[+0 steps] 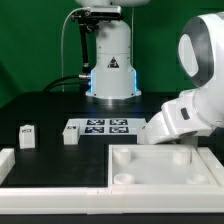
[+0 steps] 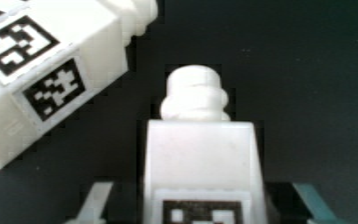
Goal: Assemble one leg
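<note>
Wrist view: the leg found between the two fingers of the hand. Rounded peg end pointing away from the camera, square tag on the near end. Thin dark strip visible on either side between leg and finger; cannot tell whether clamped or merely straddled. Near the peg end, not touching: larger white part bearing two tags, over the dark desk.

Exterior view: fingers hidden behind the arm, bent low at the exterior view's right, just behind the large white tray-like piece. Leg only partly visible here. Toward the exterior view's left, on the desk: one small tagged block, standing alone, and a second tagged block at the near end of the marker board; contact there not determinable.
</note>
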`<state>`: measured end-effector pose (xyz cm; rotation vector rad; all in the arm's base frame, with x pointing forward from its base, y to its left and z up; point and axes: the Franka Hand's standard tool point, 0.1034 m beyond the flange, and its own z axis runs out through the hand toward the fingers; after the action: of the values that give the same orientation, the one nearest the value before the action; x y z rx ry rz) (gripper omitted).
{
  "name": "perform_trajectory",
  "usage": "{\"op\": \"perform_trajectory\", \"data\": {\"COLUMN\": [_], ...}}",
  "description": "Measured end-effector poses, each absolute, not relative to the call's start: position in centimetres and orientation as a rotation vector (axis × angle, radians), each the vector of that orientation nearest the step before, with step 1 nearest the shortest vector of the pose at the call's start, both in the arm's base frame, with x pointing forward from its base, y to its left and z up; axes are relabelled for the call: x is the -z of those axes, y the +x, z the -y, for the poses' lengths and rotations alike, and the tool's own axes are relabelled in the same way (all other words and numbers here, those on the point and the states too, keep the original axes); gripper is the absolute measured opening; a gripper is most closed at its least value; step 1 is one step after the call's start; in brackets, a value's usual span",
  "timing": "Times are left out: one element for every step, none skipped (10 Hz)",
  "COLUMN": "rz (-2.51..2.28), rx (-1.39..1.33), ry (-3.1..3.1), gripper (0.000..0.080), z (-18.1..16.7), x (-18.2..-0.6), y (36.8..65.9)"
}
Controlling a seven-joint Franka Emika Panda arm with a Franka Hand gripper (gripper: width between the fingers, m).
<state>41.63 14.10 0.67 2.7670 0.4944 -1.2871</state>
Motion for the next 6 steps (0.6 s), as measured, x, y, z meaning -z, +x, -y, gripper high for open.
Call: {"op": "perform_trajectory", "data": {"rz": [-0.494, -0.485, -0.484, -0.485, -0.487, -0.487], "rx": [1.291, 1.346, 1.362, 1.331, 1.282, 1.292], "ry": [2.764, 2.726, 2.707, 2.722, 2.75, 2.744], "gripper": [0.0288, 0.0288, 0.0289, 0.029, 0.029, 0.029], "z": [-14.1, -13.6, -13.5, -13.6, -13.6, -13.6], "x": [-0.9, -3.0, -5.2, -5.8, -5.5, -5.4], "y": [41.6, 41.3, 41.4, 41.8, 42.0, 41.7]}}
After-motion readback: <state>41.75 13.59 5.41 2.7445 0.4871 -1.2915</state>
